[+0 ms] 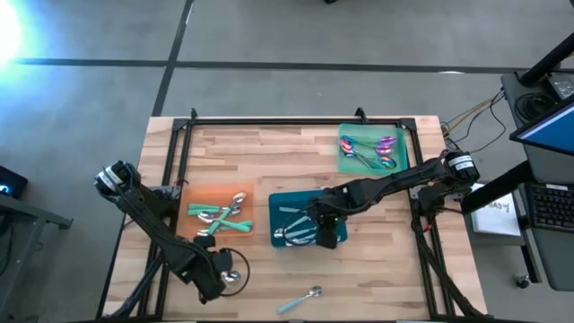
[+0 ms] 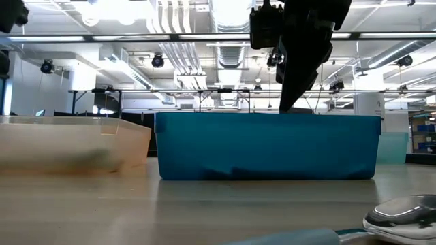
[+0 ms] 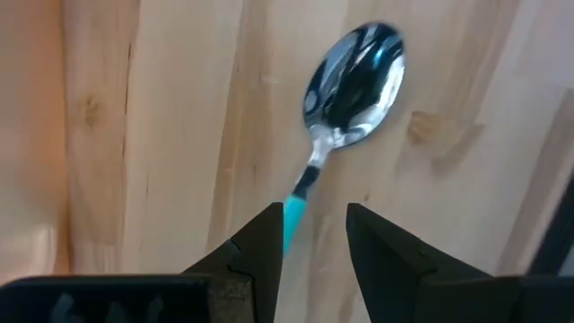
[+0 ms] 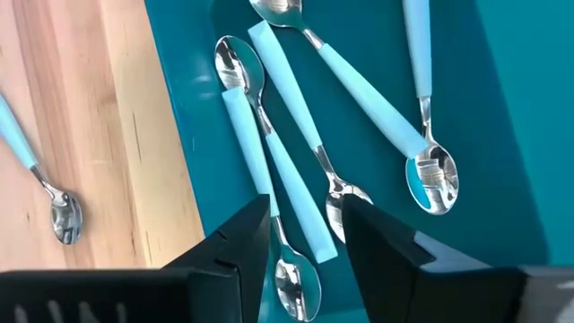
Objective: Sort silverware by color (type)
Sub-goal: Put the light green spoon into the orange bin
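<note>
Teal tray [image 1: 285,199] held 5 pale-handled spoons [image 4: 296,157] under your right claw [image 4: 307,235], fingers apart and empty. Your left claw [image 3: 312,247] pinched another spoon [image 3: 345,99] thinly by the handle; it could slip onto the worktop [image 1: 269,148].

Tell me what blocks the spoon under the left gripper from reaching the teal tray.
Nothing visible on the bare wood between. The left gripper hovers open over a teal-handled spoon near the front edge; the right gripper hovers open over the teal tray.

There is writing on a white sheet to the right of the table.
</note>
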`<action>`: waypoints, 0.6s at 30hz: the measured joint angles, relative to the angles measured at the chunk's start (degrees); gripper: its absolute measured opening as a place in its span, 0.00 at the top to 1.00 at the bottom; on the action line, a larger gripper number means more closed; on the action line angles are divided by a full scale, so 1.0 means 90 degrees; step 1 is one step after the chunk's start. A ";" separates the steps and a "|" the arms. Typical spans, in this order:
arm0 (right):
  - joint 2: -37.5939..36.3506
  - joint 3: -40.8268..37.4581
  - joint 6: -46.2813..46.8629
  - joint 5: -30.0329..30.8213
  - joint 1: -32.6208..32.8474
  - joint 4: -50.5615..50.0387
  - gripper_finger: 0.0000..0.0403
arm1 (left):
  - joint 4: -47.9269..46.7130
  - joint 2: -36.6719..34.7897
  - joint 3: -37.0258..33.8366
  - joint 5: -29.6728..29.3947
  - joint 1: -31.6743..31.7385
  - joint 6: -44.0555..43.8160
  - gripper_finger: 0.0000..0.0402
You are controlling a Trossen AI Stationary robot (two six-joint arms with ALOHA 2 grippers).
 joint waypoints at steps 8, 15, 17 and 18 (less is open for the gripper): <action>0.0000 0.0002 -0.0002 0.0002 0.0000 0.0000 0.67 | 0.0654 0.0000 -0.0566 0.0102 0.0000 -0.0025 0.73; 0.0000 0.0005 -0.0005 0.0002 0.0000 0.0000 0.67 | 0.0986 0.0001 -0.0994 0.0101 0.0005 -0.0280 0.73; 0.0000 0.0007 -0.0005 0.0002 -0.0002 0.0002 0.67 | 0.0985 0.0000 -0.1103 0.0021 0.0015 -0.0438 0.73; 0.0000 0.0007 -0.0005 0.0002 -0.0002 0.0004 0.67 | 0.0988 0.0002 -0.1161 -0.0031 0.0018 -0.0551 0.73</action>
